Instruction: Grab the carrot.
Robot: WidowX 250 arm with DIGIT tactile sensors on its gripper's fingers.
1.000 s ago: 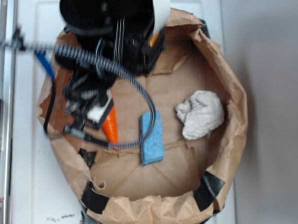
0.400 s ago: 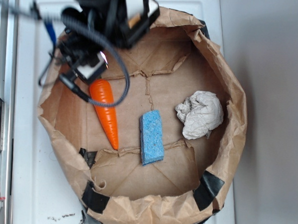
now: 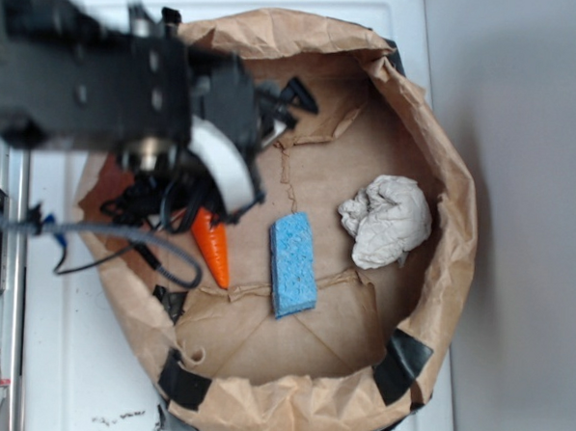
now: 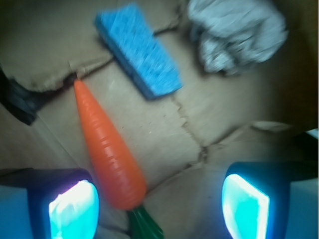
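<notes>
I'm seeing my gripper standing wide open, holding nothing, pads glowing at both lower corners. The carrot is lying just inside the left pad, green stem nearest me, tip pointing away. Beyond it the blue sponge and a crumpled grey cloth are sharing the brown paper bag. From outside, the arm is covering the carrot's stem end.

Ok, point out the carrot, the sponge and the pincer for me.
carrot (image 4: 107,159), wrist view, on the orange body.
sponge (image 4: 138,51), wrist view, on the blue top face.
pincer (image 4: 159,201), wrist view, midway between the two lit fingertips.
</notes>
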